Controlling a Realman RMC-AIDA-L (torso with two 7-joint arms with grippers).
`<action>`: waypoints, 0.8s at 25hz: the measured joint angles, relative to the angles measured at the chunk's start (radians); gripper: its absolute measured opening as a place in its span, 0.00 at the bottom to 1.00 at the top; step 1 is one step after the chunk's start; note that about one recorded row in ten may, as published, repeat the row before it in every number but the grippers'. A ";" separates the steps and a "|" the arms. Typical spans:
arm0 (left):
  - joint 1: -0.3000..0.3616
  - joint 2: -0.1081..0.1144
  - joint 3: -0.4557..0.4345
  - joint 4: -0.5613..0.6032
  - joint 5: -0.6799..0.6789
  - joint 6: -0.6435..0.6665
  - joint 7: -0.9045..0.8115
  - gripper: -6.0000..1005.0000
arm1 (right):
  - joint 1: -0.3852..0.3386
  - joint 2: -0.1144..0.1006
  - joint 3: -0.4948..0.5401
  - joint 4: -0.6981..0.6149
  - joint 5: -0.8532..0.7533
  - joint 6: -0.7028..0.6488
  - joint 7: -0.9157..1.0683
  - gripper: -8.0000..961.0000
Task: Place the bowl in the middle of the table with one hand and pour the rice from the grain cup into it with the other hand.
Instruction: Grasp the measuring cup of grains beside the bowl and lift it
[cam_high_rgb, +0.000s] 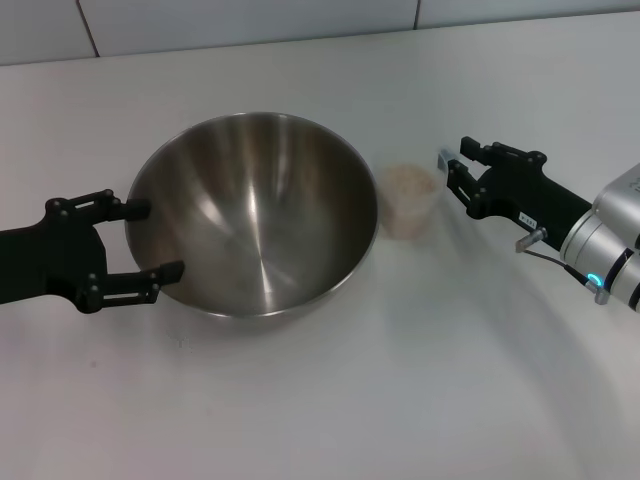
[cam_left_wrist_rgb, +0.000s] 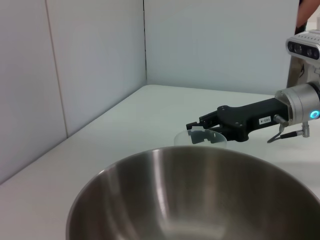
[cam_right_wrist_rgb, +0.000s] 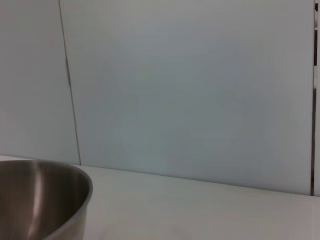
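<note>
One bowl (cam_high_rgb: 255, 210) w/ spread left hand (cam_high_rgb: 150, 240) at rim, one grain cup (cam_high_rgb: 410, 200) beside spread right hand (cam_high_rgb: 455, 170).

We see only the bowl's (cam_right_wrist_rgb: 42, 200) edge in the right wrist view (its bottom cut off).

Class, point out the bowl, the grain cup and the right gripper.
bowl (cam_high_rgb: 255, 215): head view, inner wall.
grain cup (cam_high_rgb: 410, 205): head view, side wall.
right gripper (cam_high_rgb: 453, 170): head view, between its fingertips.
</note>
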 joint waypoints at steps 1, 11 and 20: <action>0.000 0.000 0.000 0.000 0.000 0.000 0.000 0.83 | 0.000 0.000 0.000 0.000 0.000 0.000 0.000 0.54; -0.002 0.001 0.000 0.001 0.000 0.001 -0.002 0.83 | 0.002 -0.001 -0.002 0.002 0.001 -0.017 -0.002 0.13; -0.002 0.001 -0.006 0.000 -0.005 0.001 -0.002 0.83 | -0.017 -0.001 0.154 0.027 0.016 -0.361 -0.207 0.03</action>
